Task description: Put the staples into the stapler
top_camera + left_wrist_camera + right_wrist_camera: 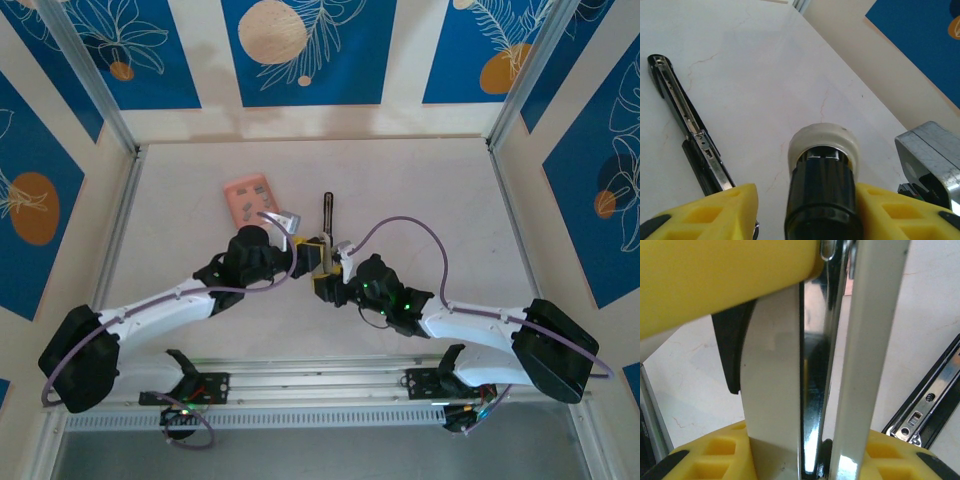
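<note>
We judge the job to be at the opening stage: the stapler (pixel 327 212) is spread apart and no strip is on its way to it yet. Its black rail (pixel 685 115) lies flat in the middle of the tabletop (pixel 430 200). The rail's long axis runs from the arms towards the back wall, far end pointing away from us, near end in among the two pincers. In the left wrist view the rail's channel faces up; we cannot tell whether any staples lie in it

The right pincer (pixel 805 452) is closed on the stapler's pale bar (pixel 770 390), which runs straight out from between its fingers. The left pincer (pixel 807 192) stands partly spread around a black round part with a pale cap (pixel 823 142). A gap shows on one side, so we take it as not gripping

The staple box (pixel 247 198) lies flat to the left of the rail, near the left pincer. Next we would want the right side to hold the stapler open while the left fetches a strip from the box. The strip then has to go lengthwise into the channel, lined up with the rail
</note>
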You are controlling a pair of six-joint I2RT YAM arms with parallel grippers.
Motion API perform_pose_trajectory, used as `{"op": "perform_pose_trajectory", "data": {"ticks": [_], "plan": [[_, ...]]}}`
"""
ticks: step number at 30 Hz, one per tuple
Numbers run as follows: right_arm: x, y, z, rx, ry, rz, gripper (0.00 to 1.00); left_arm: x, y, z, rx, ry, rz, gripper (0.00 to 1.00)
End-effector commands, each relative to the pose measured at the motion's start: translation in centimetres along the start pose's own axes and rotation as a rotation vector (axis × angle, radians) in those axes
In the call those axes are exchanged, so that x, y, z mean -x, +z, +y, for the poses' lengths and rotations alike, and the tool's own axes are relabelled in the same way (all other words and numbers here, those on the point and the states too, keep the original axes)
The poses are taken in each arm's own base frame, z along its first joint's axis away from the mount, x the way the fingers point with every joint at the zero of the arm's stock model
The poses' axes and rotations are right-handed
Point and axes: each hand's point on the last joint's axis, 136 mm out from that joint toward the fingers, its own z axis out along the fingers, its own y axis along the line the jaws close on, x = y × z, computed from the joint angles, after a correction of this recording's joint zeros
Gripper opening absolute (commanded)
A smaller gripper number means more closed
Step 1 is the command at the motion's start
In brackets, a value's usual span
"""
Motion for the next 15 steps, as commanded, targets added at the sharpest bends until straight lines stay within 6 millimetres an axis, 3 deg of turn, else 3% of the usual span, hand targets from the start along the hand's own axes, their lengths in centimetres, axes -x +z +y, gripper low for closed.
{"op": "perform_pose_trajectory", "data": {"ticks": [1, 6, 11, 15], "plan": [[4.63, -0.3, 2.17, 0.057, -0.01, -0.149, 0.18, 0.81, 0.12, -0.33, -0.034, -0.008, -0.021, 0.48], [4.63, -0.32, 2.41, 0.068, -0.01, -0.147, 0.17, 0.79, 0.37, -0.77, -0.068, -0.012, -0.021, 0.39], [4.4, -0.36, 2.4, 0.065, -0.008, -0.141, 0.18, 0.74, 0.31, -0.79, -0.08, -0.008, -0.033, 0.21], [4.04, -0.26, 1.7, 0.028, 0.005, -0.128, 0.24, 0.67, 0.01, -0.74, -0.089, 0.005, -0.049, 0.09]]}}
